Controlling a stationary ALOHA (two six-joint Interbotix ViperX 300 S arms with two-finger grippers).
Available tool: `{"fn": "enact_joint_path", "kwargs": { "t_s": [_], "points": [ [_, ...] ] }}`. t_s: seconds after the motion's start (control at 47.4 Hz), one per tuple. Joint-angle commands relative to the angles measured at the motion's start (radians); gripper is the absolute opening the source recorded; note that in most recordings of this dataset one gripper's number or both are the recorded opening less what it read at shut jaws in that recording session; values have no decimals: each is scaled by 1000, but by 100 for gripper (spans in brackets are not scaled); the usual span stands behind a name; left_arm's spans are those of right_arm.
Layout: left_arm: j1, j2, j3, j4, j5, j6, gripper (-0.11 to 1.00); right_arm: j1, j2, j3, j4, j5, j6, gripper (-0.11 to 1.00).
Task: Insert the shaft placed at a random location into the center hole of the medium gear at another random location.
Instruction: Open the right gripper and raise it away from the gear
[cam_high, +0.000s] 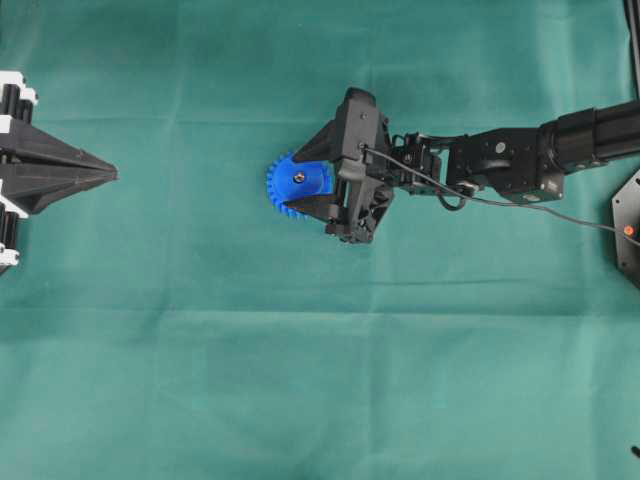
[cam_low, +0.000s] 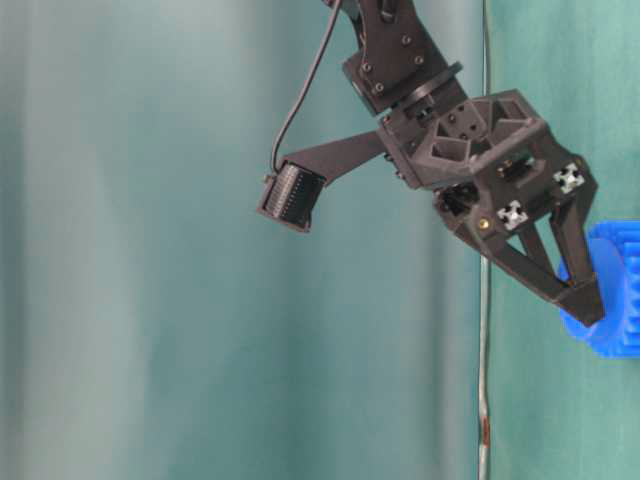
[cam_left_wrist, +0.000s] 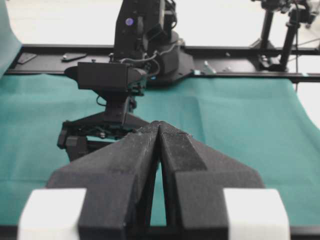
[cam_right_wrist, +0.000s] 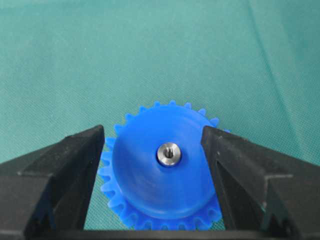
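Note:
The blue medium gear (cam_high: 290, 190) lies flat on the green cloth near the middle of the table. The silver shaft (cam_high: 299, 177) stands in its hub, so the center hole is filled and hidden. In the right wrist view the shaft (cam_right_wrist: 169, 153) shows end-on in the middle of the gear (cam_right_wrist: 150, 190). My right gripper (cam_right_wrist: 152, 129) is open, its jaws on either side of the raised hub, holding nothing. The gear (cam_low: 618, 300) also shows at the right edge of the table-level view, by the right gripper (cam_low: 585, 300). My left gripper (cam_high: 108, 175) is shut and empty at the far left.
The green cloth (cam_high: 320, 380) covers the table. A black cable (cam_high: 500, 200) runs along the right arm. A black mount with an orange dot (cam_high: 628, 230) sits at the right edge. In the left wrist view the right arm (cam_left_wrist: 112, 80) stands beyond the shut fingertips (cam_left_wrist: 150, 131).

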Motion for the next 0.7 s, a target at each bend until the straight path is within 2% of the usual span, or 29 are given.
{"fn": "enact_joint_path", "kwargs": {
  "t_s": [0.0, 0.422, 0.675],
  "points": [
    [-2, 9, -18, 3, -6, 2, 0, -2, -37, -12, 5, -3, 8, 84],
    [-2, 8, -20, 3, -6, 2, 0, -8, -204, 15, 2, 34, 0, 84],
    [-2, 9, -18, 3, -5, 0, 0, -8, -249, 38, 2, 40, 2, 84]
  ]
}}
